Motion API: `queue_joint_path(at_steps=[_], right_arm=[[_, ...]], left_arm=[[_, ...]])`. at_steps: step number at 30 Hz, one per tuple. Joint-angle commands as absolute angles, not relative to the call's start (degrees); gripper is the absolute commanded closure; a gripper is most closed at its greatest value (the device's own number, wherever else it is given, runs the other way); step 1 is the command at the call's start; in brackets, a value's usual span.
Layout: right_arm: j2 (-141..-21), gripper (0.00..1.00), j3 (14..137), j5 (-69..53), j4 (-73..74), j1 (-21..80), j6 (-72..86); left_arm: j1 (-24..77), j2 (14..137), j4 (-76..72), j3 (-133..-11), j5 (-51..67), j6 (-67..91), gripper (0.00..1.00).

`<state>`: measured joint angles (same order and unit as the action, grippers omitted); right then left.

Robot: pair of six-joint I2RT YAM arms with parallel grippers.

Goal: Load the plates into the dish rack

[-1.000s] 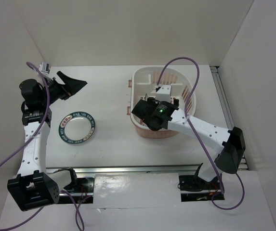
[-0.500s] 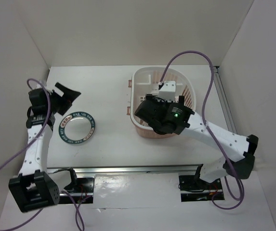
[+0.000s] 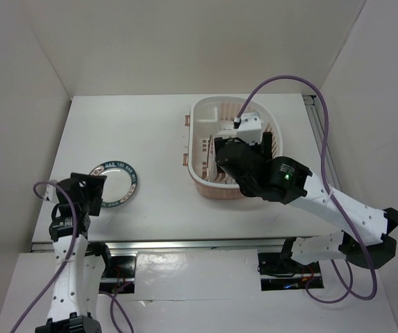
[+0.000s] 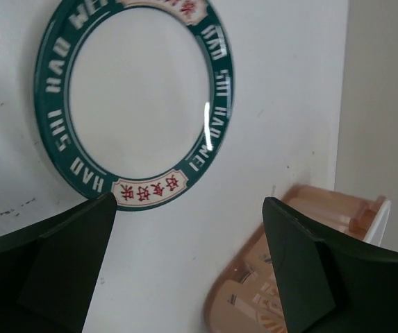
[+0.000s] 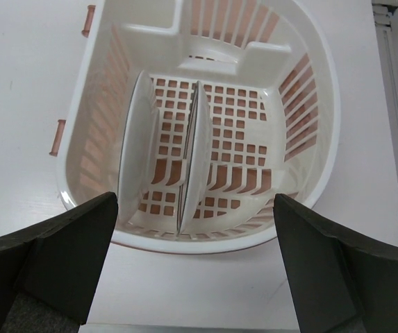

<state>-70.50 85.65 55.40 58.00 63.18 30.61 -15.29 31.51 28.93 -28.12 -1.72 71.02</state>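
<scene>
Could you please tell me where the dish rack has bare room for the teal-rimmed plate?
In the dish rack, the right half is bare grid, between the right-hand standing plate and the slotted right wall. The left half is crowded by the left-hand standing plate.

A flat white tabletop (image 3: 150,125) sits boxed by 3 plain white walls (image 3: 185,41), a silver metal rail (image 3: 199,243) along its near edge.
</scene>
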Motion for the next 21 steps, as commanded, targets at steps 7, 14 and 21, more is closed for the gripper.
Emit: queue_joint_path(at_steps=[7,14,21], right_arm=[[-66.62,0.0,81.47,52.12,50.1,63.98,25.22],[-65.48,0.0,79.72,50.98,47.46,63.98,23.82],[-65.48,0.0,79.72,50.98,47.46,63.98,23.29]], left_arm=[[-15.29,30.32,30.15,-17.67,-1.58,80.95,0.0],[-15.29,30.32,26.03,-13.63,-2.72,81.47,0.02],[-15.29,34.54,17.86,-10.46,-4.83,82.71,0.14]])
